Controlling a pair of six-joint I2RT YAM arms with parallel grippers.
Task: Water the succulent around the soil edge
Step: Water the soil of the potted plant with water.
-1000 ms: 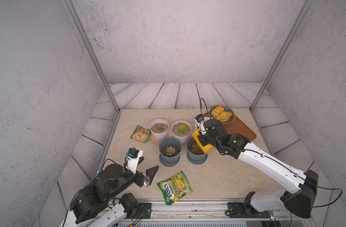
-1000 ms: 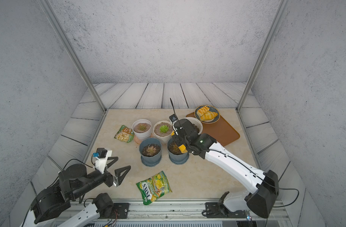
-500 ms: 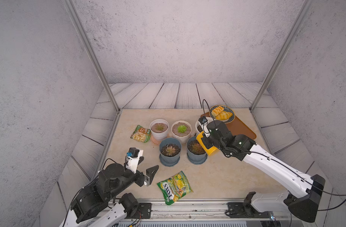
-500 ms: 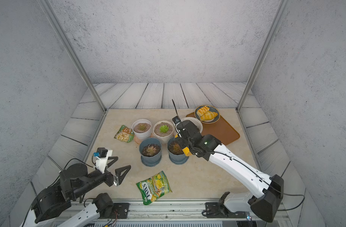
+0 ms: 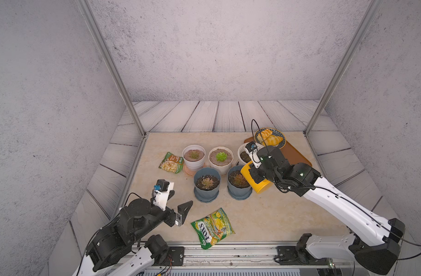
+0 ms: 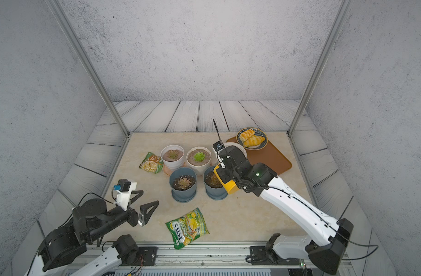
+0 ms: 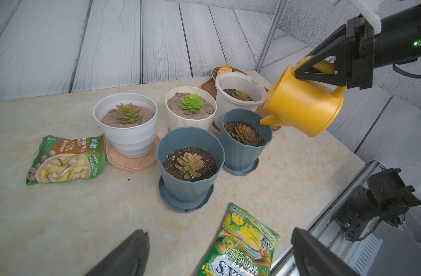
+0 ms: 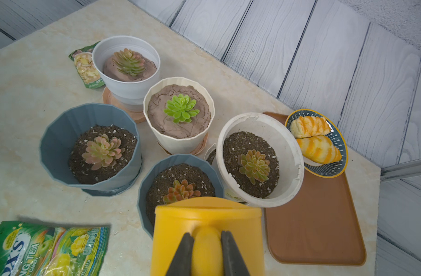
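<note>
We take the blue pot [image 7: 242,153] beneath the spout as our landmark. It stands on its saucer on the tabletop [image 5: 276,215], and a reddish succulent [image 7: 244,132] sits in the middle of its dark soil.

The right end effector [image 8: 207,249] is clenched on the handle of the yellow watering can [image 7: 302,107], one finger on each side of it. The can hangs in the air just beside the pot, on the side towards the right arm's base, and is tipped towards the pot. Its spout [image 7: 270,120] reaches over the pot's rim, above the soil edge and away from the plant. We cannot tell whether any water is running.

The left end effector [image 6: 142,200] is released, its fingers spread wide. It hovers above the tabletop well apart from the pot, beyond the second blue pot [image 7: 190,181], which stands just beside our landmark.

Behind the landmark pot are a cream ribbed pot [image 7: 190,121] and a tall white pot [image 7: 238,81], both close to it. A white pot on a pink saucer [image 7: 128,138] lies further off past the cream one.

In front of the landmark pot, near the tabletop's edge, lies a green candy bag [image 5: 213,227]. A brown tray [image 8: 312,227] lies beyond the tall white pot.
</note>
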